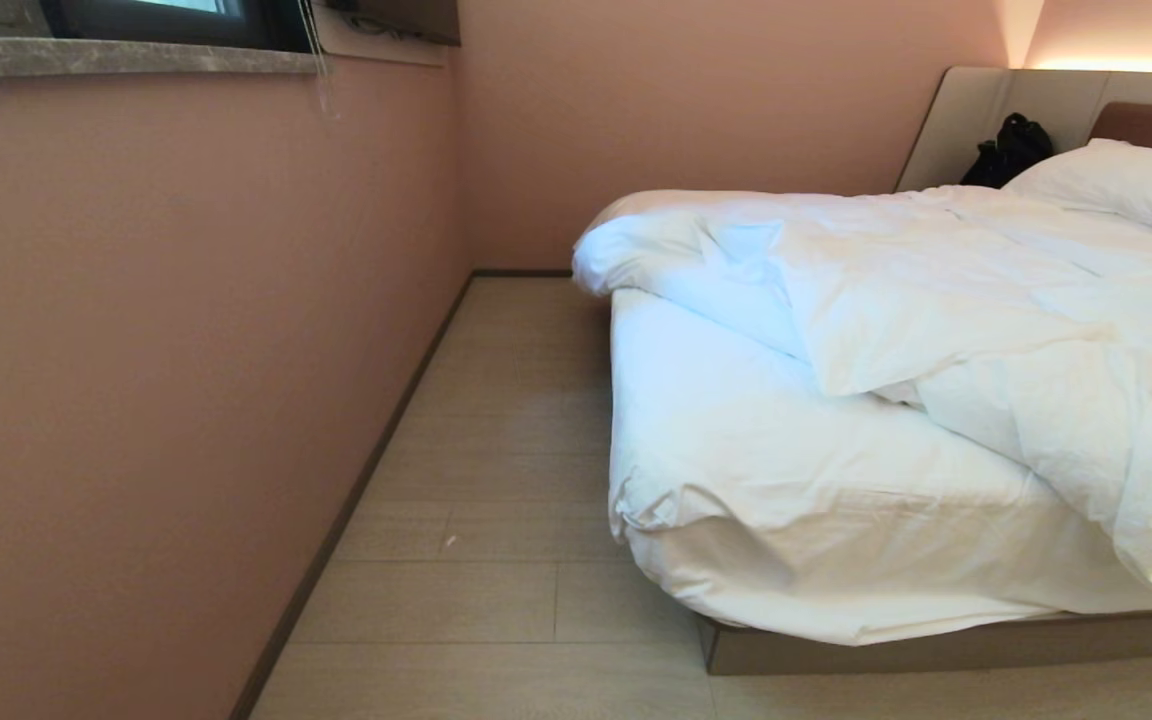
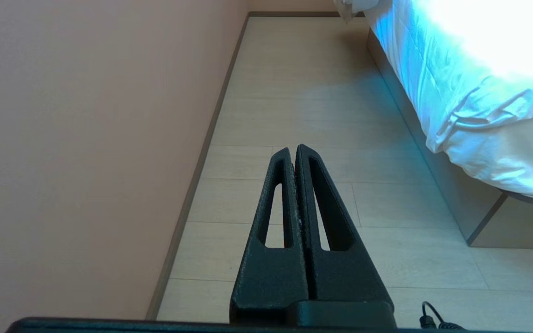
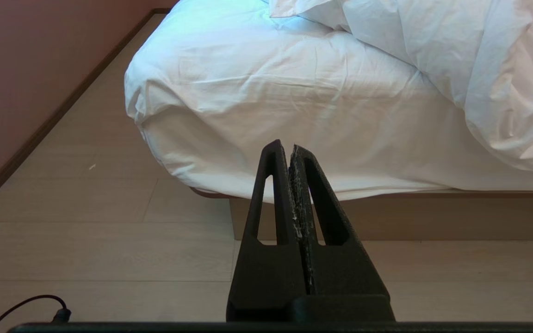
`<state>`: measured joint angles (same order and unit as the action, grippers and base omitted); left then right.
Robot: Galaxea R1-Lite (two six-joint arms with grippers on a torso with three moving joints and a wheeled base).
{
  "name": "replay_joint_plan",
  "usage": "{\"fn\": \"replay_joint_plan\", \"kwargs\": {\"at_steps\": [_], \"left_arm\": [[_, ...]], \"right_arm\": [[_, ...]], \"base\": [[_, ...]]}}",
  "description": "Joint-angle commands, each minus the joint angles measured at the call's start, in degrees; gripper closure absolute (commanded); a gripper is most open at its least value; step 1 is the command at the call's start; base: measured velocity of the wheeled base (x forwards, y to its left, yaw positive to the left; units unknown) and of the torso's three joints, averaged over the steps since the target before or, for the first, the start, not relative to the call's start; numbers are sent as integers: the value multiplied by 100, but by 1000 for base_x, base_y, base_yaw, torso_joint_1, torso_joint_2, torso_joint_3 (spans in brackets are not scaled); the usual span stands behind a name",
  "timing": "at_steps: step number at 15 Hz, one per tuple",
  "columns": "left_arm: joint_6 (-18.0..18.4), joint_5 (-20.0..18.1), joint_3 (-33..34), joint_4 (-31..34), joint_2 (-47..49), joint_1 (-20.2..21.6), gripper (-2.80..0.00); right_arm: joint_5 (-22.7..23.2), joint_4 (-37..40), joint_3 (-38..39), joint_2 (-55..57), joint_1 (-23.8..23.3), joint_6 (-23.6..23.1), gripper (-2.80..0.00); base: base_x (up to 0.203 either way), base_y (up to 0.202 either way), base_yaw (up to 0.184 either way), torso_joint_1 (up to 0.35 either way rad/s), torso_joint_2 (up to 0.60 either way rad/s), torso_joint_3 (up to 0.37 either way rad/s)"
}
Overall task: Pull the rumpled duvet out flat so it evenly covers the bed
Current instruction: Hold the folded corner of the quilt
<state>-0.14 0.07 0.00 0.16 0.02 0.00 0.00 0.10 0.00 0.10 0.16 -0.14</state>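
Head view: the bed [image 1: 936,650] stands at the right with a strip of floor [image 1: 496,480] between it and the wall [image 1: 186,350]. The duvet [image 1: 936,300] lies bunched toward the far and right part of the mattress, leaving the near left corner of the sheet [image 1: 736,450] bare. A pillow [image 1: 1126,180] and a black bag [image 1: 1011,150] sit by the headboard [image 1: 976,120]. Neither arm shows here.

Left wrist view: the left gripper [image 2: 293,150] hangs over the floor beside the wall, fingers pressed together, holding nothing. The bed's corner is off to one side, well apart.

Right wrist view: the right gripper [image 3: 285,147] points at the foot of the bed, fingers pressed together and empty. The duvet's hanging fold [image 3: 502,92] lies beyond and to one side, not touched.

Risks, as I judge them: pinching the sheet instead of the duvet, since both are white and wrinkled; or tugging one corner alone, which would drag the duvet askew or off the mattress.
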Motion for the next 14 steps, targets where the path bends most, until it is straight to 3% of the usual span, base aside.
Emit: {"fn": "replay_joint_plan", "kwargs": {"at_steps": [1,14], "left_arm": [[-3,1,0,2,-2,0,0],[31,16,-7,-7,-2,0,0]], "right_arm": [[0,8,0,-1,2,-22,0],[0,17,-9,-1,2,-30,0]], "base": [[0,0,0,0,0,0],[7,0,0,-1,0,0]]}}
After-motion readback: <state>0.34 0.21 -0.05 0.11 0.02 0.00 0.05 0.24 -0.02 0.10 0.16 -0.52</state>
